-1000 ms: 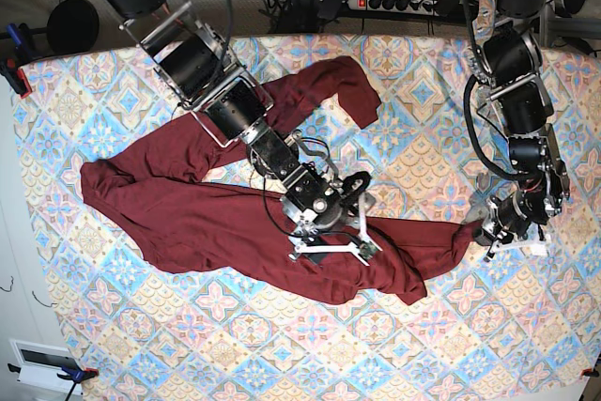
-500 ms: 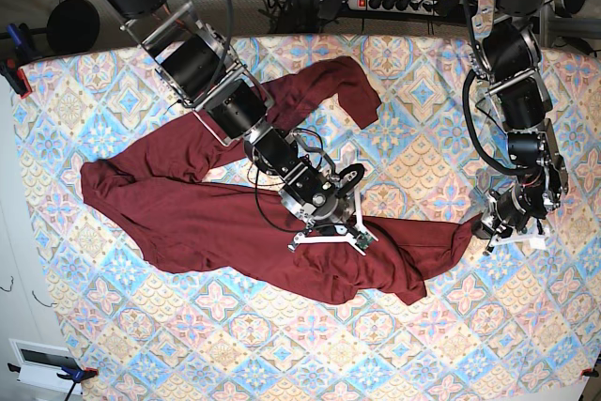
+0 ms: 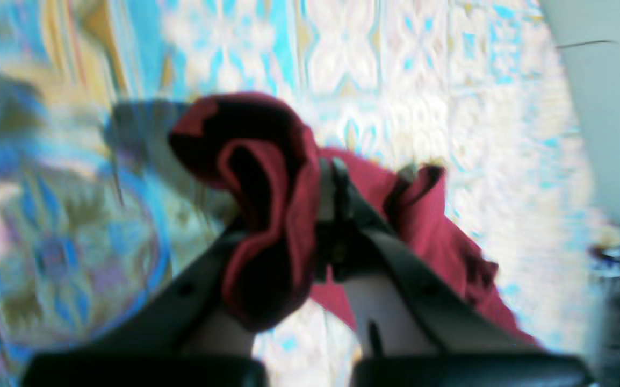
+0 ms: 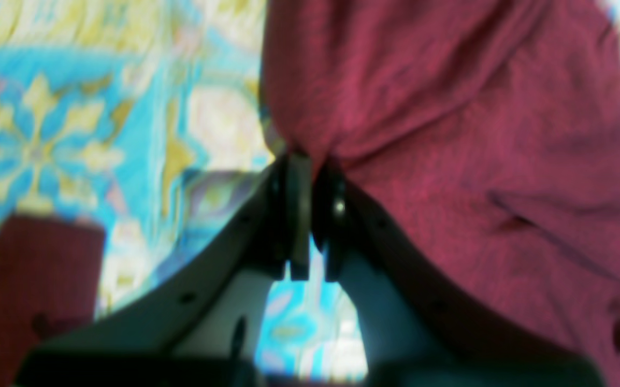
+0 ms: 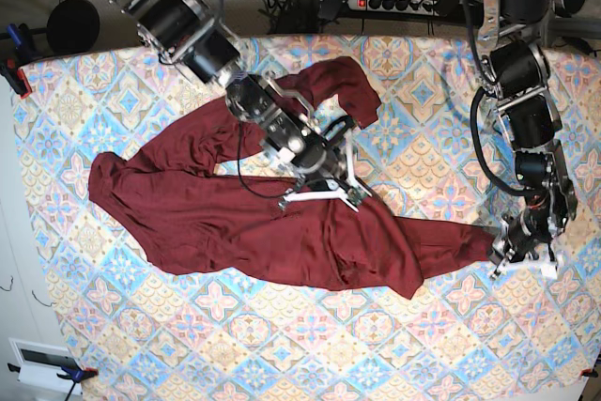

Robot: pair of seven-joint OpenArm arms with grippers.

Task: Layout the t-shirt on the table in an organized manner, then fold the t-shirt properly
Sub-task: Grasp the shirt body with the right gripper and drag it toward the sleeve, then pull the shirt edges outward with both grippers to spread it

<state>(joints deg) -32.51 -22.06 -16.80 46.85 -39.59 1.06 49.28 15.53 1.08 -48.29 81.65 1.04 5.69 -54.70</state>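
Maroon knit spreads across the middle of the table [image 5: 113, 345]: the shirt [image 5: 235, 227] lies crumpled and unfolded on the patterned cloth, its body a long band running from the left side towards the right edge. One sleeve bends up towards the far edge near the centre, and the other end tapers to a thin point at the right.

At that thin point the left gripper [image 5: 512, 249] has its jaws pressed together on a bunched fold of the fabric. In the left wrist view, the left gripper [image 3: 329, 207] shows cloth looped over one finger and pinched between the two; the view is blurred.

Over the middle of the shirt, the right gripper [image 5: 324, 196] reaches in from the far left corner. In the right wrist view the right gripper [image 4: 310, 207] has its jaws drawn nearly together on an edge of the shirt, which rises from the pinch in a puckered ridge, with bare cloth pattern showing beside it.

A power strip [image 5: 394, 2] lies beyond the far edge of the table.
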